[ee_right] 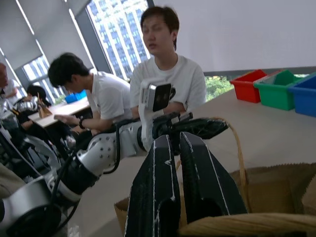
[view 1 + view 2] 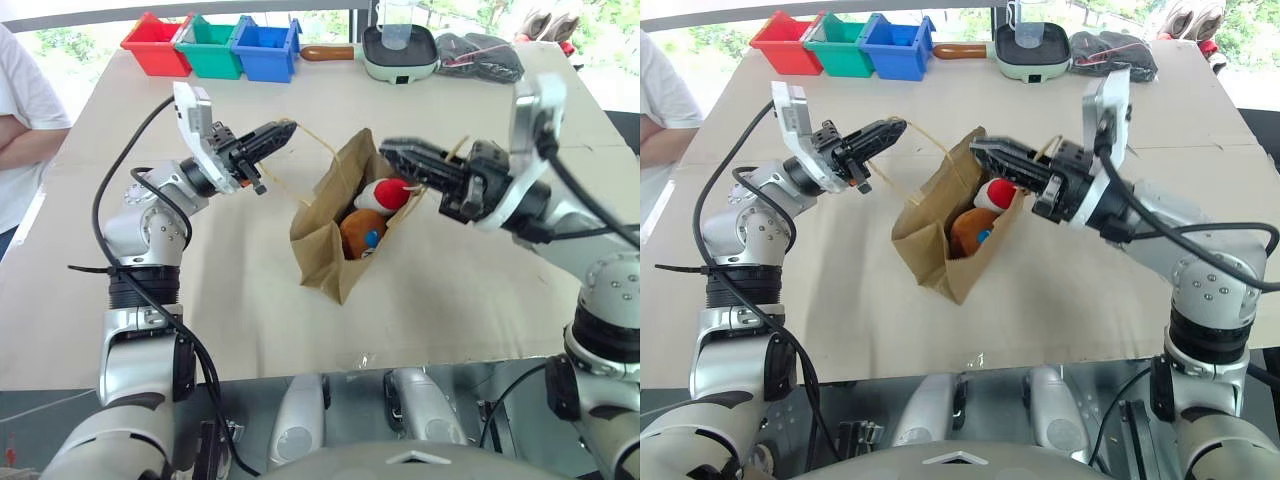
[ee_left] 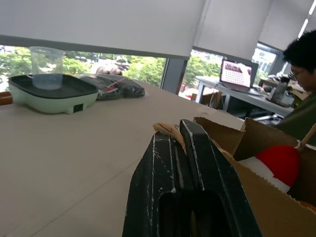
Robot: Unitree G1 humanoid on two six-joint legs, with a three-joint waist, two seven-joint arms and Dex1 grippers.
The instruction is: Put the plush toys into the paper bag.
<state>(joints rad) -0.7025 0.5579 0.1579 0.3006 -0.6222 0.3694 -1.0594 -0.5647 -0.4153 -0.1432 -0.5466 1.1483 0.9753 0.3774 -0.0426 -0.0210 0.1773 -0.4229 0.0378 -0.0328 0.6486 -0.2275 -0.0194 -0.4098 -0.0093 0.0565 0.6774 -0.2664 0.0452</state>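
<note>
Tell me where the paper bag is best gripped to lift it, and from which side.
Probably by its twisted paper handles, one on each side of the mouth, coming from above. The paper bag is soft and open at the top, with both plush toys inside, so squeezing the walls could crush it.

Head pair: up high, looking forward and down over the counter [image 2: 450,300], pretty much the same scene in both.
Left wrist: low, close behind its tool [image 3: 190,163], facing the windows.
Right wrist: close behind its tool [image 1: 180,177], facing seated people.
Shared: paper bag [image 2: 325,250].
</note>
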